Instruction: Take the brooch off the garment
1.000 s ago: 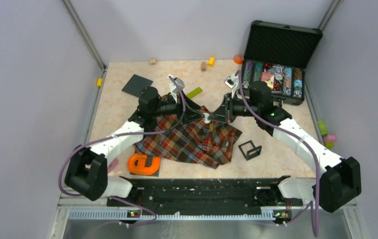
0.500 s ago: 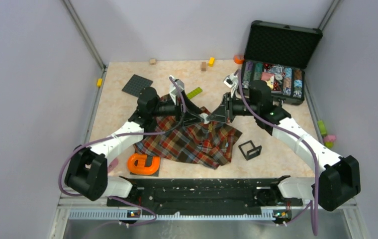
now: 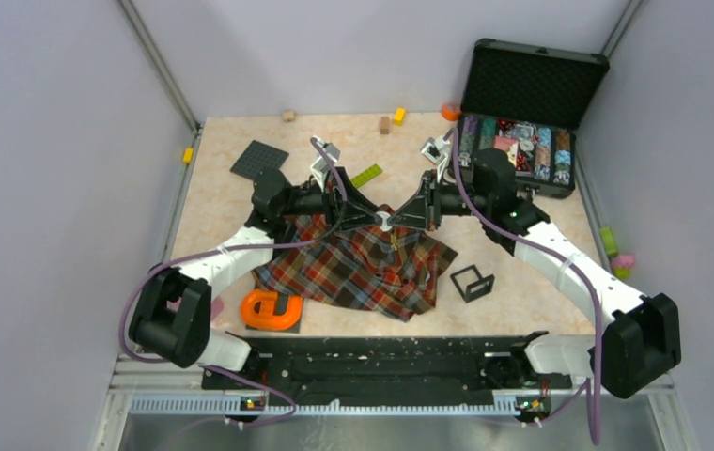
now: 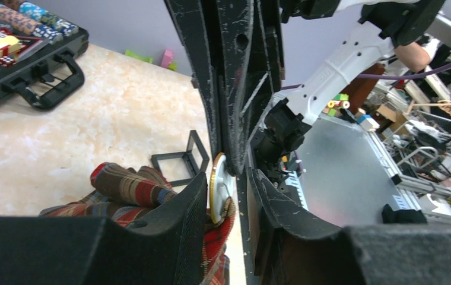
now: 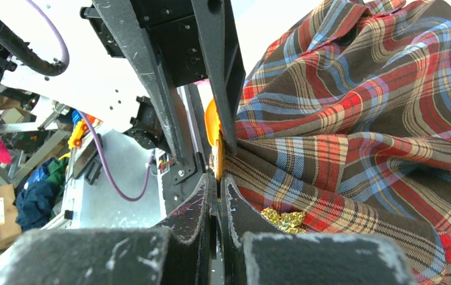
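The two arms meet tip to tip over the far middle of the tabletop [image 3: 231,202], above a raised fold of the plaid shirt [image 3: 353,268]. The brooch [image 3: 385,222], a small whitish disc, sits right between the two tips, held up clear of the tabletop on that peak of cloth.

The right gripper [image 3: 398,219] reaches in from the right. In its wrist view the jaws are almost together, leaving only a thin slit, and the gold-rimmed edge of the disc stands edge-on in that slit, pinched. A small gold ornament [image 5: 283,219] on the tartan lies just beside its fingers [image 5: 202,202].

The left gripper [image 3: 372,219] comes in from the left. Its jaws stand a narrow gap apart, and in that gap are the disc, lying against one finger, bunched red plaid beneath it, and the tips of the other arm. Whether these jaws press on anything cannot be told.

The rest of the shirt spreads crumpled toward the near edge. A black wire-frame cube [image 3: 472,282] stands just right of it, an orange U-shaped piece [image 3: 271,310] at its near left, and an open case of poker chips [image 3: 522,141] at the far right.
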You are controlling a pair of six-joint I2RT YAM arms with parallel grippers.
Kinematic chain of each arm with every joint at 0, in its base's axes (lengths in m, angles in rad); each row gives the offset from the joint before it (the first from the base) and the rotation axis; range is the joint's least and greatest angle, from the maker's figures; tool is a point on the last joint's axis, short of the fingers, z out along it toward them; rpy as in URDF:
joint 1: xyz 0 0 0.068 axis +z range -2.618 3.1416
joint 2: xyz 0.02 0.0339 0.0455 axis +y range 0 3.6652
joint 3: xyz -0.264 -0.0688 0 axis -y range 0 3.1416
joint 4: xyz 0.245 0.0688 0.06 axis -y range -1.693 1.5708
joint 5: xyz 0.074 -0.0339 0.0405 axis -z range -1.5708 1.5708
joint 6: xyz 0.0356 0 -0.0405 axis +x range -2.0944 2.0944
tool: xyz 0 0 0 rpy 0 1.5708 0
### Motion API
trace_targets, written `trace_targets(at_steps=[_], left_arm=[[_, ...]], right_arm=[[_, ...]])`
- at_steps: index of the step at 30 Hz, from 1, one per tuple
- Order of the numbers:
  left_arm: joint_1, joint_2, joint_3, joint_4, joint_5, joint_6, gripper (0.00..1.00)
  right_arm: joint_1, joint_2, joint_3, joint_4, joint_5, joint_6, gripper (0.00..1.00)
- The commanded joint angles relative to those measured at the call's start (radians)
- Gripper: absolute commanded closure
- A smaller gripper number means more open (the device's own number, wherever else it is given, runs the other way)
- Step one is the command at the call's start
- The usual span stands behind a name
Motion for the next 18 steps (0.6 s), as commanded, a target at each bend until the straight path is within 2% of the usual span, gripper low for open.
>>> trace_targets(at_steps=[1,7,10,14,18], left_arm=[[0.006,0.004,-0.022,0.166,0.049,-0.083,0.64],[0.006,-0.030,-0.026,0.023,0.023,0.039,0.63],[0.004,-0.047,-0.018,-0.066,0.001,0.095,0.67],[0.004,-0.042,-0.012,-0.065,0.006,0.089,0.72],[0.004,-0.038,-0.015,-0.028,0.008,0.060,0.57]], right_arm=[[0.002,-0.001,0.057,0.074,-0.043,0.003,1.00],[-0.002,0.009,0.067,0.084,-0.053,0.034,1.00],[-0.003,0.013,0.071,0.090,-0.064,0.049,1.00],[-0.003,0.016,0.071,0.092,-0.067,0.051,1.00],[-0.003,0.021,0.063,0.081,-0.073,0.042,1.00]])
